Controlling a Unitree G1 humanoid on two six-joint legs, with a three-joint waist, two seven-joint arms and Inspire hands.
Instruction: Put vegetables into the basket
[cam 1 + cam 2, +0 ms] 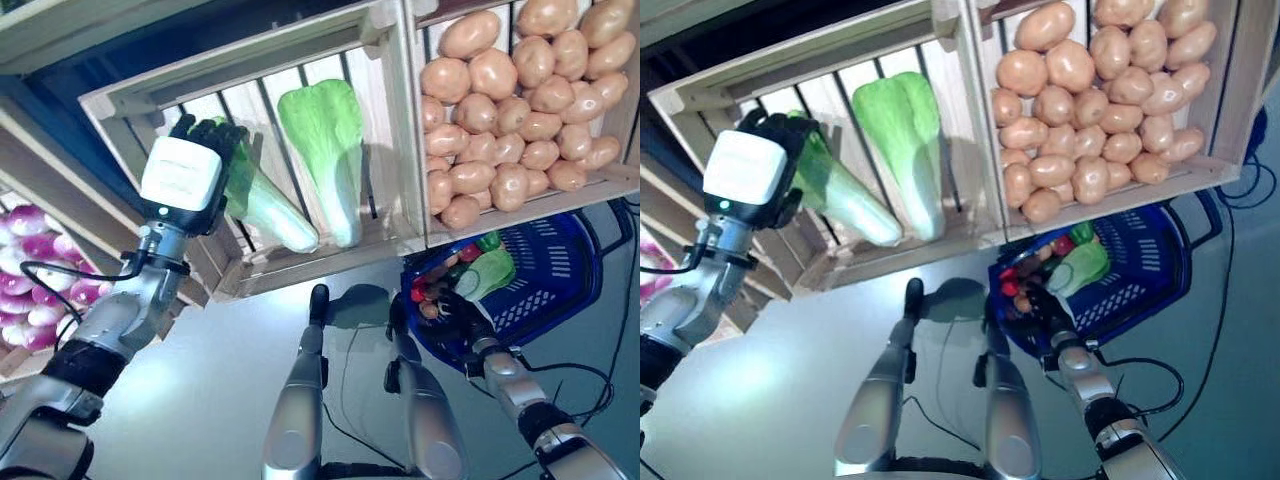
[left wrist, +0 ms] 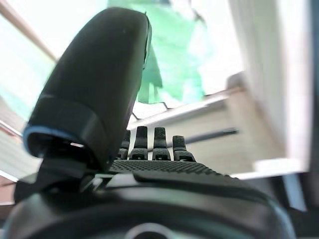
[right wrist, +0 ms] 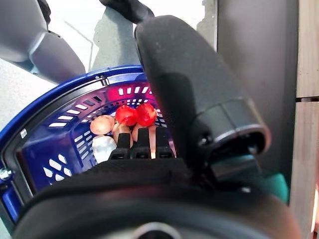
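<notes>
Left eye view: the left robot hand (image 1: 190,165) reaches into a wooden crate (image 1: 300,265), fingers open at a cabbage (image 1: 265,210); a second cabbage (image 1: 325,150) lies beside it.

Right eye view: potatoes (image 1: 1090,100) fill the next crate.

Right wrist view: the right robot hand (image 3: 149,164) hangs open over the blue basket (image 3: 55,107), above small vegetables (image 3: 134,115) inside.

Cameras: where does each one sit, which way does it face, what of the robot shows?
Left eye view: on the head, looking down at the wooden crates; left hand at a cabbage.
Right eye view: beside it, same scene; right hand over the blue basket.
Left wrist view: along the left hand's fingers toward that cabbage.
Right wrist view: into the basket, over red vegetables.
Shared: both eyes show the potatoes.
</notes>
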